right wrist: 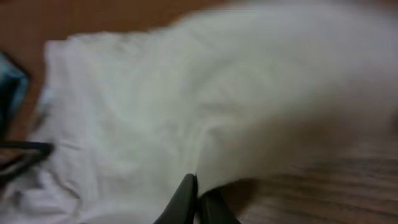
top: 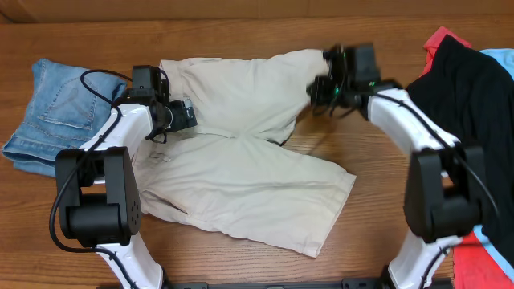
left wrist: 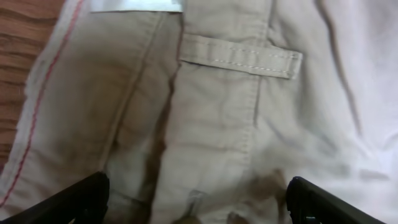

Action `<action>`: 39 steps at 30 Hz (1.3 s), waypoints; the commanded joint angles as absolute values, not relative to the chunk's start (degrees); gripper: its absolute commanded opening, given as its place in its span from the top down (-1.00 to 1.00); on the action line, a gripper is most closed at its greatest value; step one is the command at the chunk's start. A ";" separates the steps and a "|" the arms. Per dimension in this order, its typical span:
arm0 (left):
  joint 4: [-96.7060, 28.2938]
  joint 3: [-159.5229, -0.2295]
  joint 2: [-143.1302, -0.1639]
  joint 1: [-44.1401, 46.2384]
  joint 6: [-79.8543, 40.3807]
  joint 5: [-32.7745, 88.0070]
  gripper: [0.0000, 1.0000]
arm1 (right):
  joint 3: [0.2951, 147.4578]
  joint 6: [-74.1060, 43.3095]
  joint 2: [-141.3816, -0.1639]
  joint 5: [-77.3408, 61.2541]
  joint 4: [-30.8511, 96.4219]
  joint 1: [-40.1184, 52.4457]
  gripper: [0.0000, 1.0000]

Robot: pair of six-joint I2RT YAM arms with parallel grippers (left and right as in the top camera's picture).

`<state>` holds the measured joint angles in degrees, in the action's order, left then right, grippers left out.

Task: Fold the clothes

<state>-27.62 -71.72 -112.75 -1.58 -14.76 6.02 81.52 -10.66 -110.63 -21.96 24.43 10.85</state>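
The pale beige khaki shorts (top: 241, 168) lie spread on the brown wooden table (top: 377, 160), at its centre, with the waistband to the left and the two legs running right.

At the far left, a folded blue denim garment (top: 48, 112) lies just beside the shorts; the left arm covers part of its right edge.

The left gripper (top: 178, 115) hovers over the waistband with its jaws wide apart and nothing between them. In the left wrist view only the tips of its black fingers (left wrist: 81, 199) show at the bottom edge; between them lies a stitched beige belt loop (left wrist: 239, 59), and a red-stitched seam (left wrist: 46, 106) is off to the left. A white label (left wrist: 137, 5) is cut off at the top edge.

The right gripper (top: 325, 84) sits at the end of the far leg. In the blurred right wrist view its fingers (right wrist: 186, 196) are pressed together on the cloth edge, and a crease runs up from them.

At the far right lie a black cloth garment (top: 466, 88), a red cloth garment (top: 438, 40) and a light blue cloth piece (top: 499, 60). All three are cut off by the frame and partly hidden by the right arm, so their shapes cannot be made out.
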 commanded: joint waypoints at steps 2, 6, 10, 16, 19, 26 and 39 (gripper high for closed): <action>-27.86 -72.23 -113.12 -1.85 -13.91 5.34 -0.88 | 89.23 -9.72 -106.08 -20.67 27.16 15.07 0.92; -28.49 -72.23 -113.12 -1.85 -13.91 5.34 -0.87 | 89.23 -2.87 -106.56 -20.60 25.67 20.25 0.59; -28.93 -72.23 -113.12 -1.85 -13.91 5.34 -0.88 | 89.23 0.45 -107.22 -11.88 27.22 23.35 -0.16; -29.30 -72.23 -113.12 -1.85 -13.91 5.34 -0.88 | 89.23 -2.83 -107.24 1.15 32.95 21.34 -0.17; -29.28 -72.23 -113.12 -1.85 -13.91 5.34 -0.88 | 89.21 -8.78 -107.42 5.26 36.51 18.24 -0.18; -29.28 -72.23 -113.12 -1.85 -13.93 5.37 -0.88 | 85.47 -15.16 -108.51 -2.87 38.28 11.16 -0.09; -29.63 -72.23 -113.12 -1.85 -13.93 5.39 -0.88 | 80.73 -11.84 -121.32 -13.87 29.02 12.49 -0.15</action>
